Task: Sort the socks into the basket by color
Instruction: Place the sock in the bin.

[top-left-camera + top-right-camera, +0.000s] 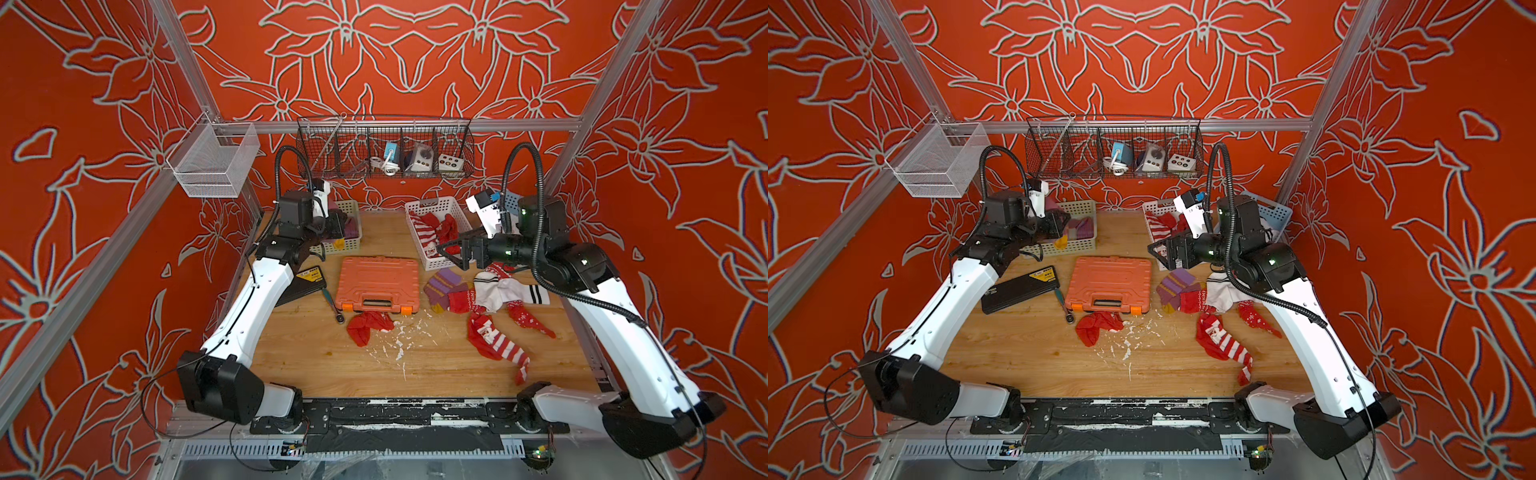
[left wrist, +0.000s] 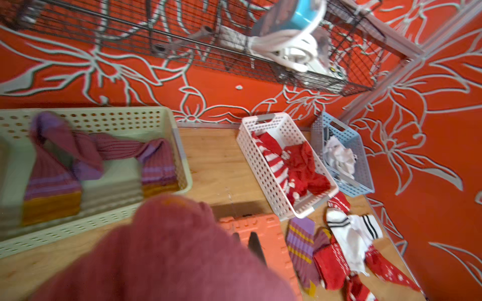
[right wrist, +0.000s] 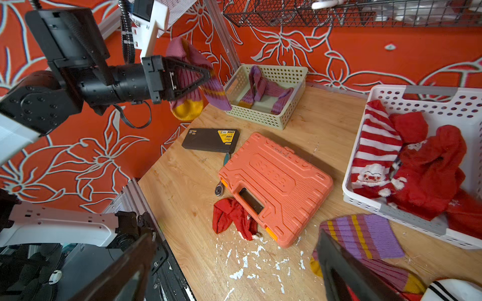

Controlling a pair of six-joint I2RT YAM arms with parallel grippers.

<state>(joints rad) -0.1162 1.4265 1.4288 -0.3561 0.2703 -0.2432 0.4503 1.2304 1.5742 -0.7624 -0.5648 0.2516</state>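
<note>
The right wrist view is showing what the top views are mostly hiding: the left hand (image 3: 207, 74) clamping a purple mustard-toed sock (image 3: 189, 108) near the cream basket (image 3: 260, 118). The right hand (image 1: 451, 254) is hovering, jaws apart, by the white basket (image 1: 432, 204) of red socks (image 3: 430, 166); loose socks (image 1: 496, 349) are lying on the desk (image 1: 332, 361).

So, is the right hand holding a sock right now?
No, the right wrist view shows the right hand wide open, with nothing between its fingers.
</note>
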